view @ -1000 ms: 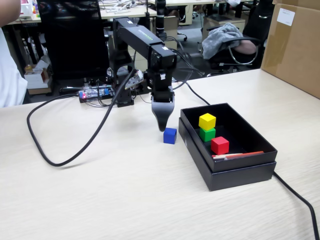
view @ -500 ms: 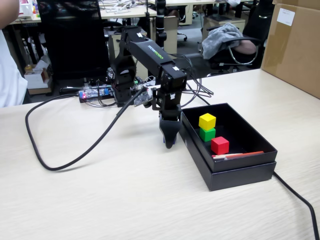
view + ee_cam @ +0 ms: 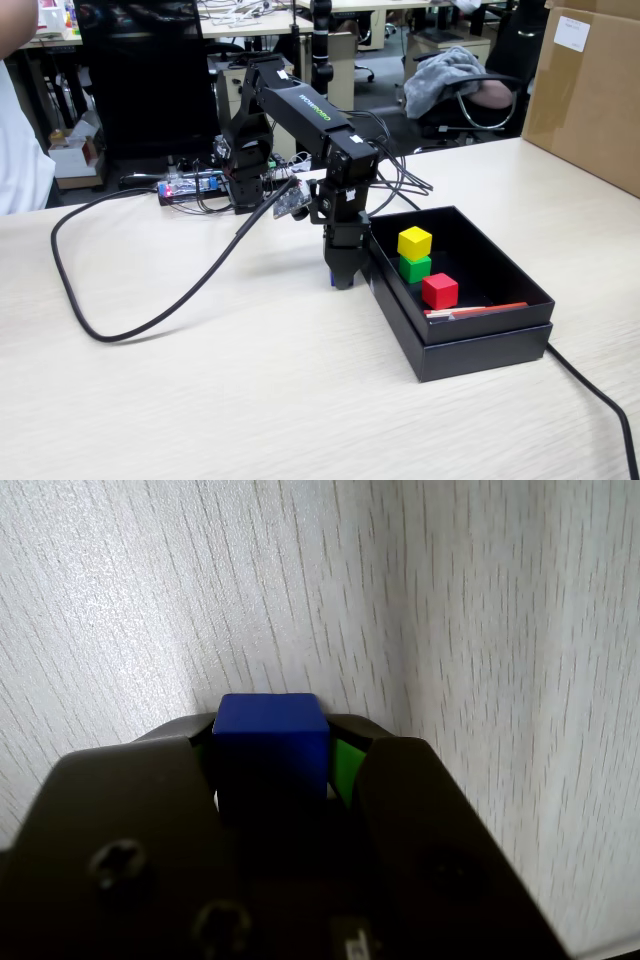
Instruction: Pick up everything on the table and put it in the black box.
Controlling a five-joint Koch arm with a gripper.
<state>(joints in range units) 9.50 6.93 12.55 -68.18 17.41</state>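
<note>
In the wrist view the blue cube (image 3: 270,735) sits between the two jaws of my gripper (image 3: 280,742), whose green pads press its sides; the gripper is shut on it, low over the table (image 3: 480,610). In the fixed view the gripper (image 3: 343,280) points straight down at the table (image 3: 250,380), just left of the black box (image 3: 480,340), and hides almost all of the blue cube. Inside the box the yellow cube (image 3: 414,242) rests on the green cube (image 3: 414,267), with the red cube (image 3: 439,290) beside them.
Thin red and white sticks (image 3: 475,311) lie in the box's near corner. A thick black cable (image 3: 120,320) loops across the table's left side, and another cable (image 3: 590,390) runs off at the right. A big cardboard box (image 3: 590,90) stands far right.
The arm swung right and came down over the blue cube, which stood in plain sight a second ago. The gripper now covers the cube and holds it between its jaws.
</note>
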